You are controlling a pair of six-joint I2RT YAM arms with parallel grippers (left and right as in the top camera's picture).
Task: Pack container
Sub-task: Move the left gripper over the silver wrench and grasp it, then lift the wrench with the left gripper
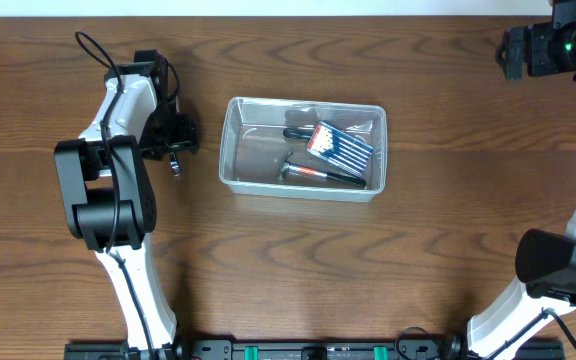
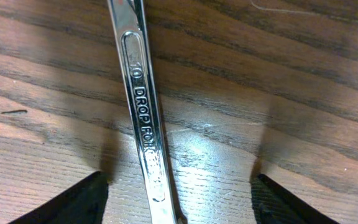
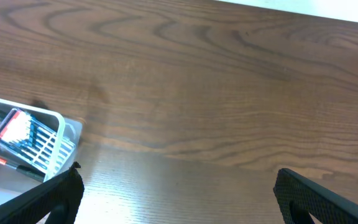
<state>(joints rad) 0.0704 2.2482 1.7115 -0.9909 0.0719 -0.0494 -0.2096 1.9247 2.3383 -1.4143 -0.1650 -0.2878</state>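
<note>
The clear plastic container (image 1: 303, 148) sits in the middle of the table; it holds a blue-and-red striped pack (image 1: 340, 148), a red-handled tool and a dark tool. It also shows at the left of the right wrist view (image 3: 58, 134). A chrome wrench (image 2: 143, 118) stamped "DROP FORGED" lies flat on the wood between my left gripper's (image 2: 179, 202) open fingers, untouched by either. In the overhead view the wrench (image 1: 174, 165) pokes out below the left gripper (image 1: 176, 140), left of the container. My right gripper (image 3: 179, 193) is open and empty, at the far right corner (image 1: 513, 50).
The left arm's gripper stands just left of the container. The right arm (image 1: 563, 265) runs along the right edge. A white strip edges the table's far side (image 3: 328, 12).
</note>
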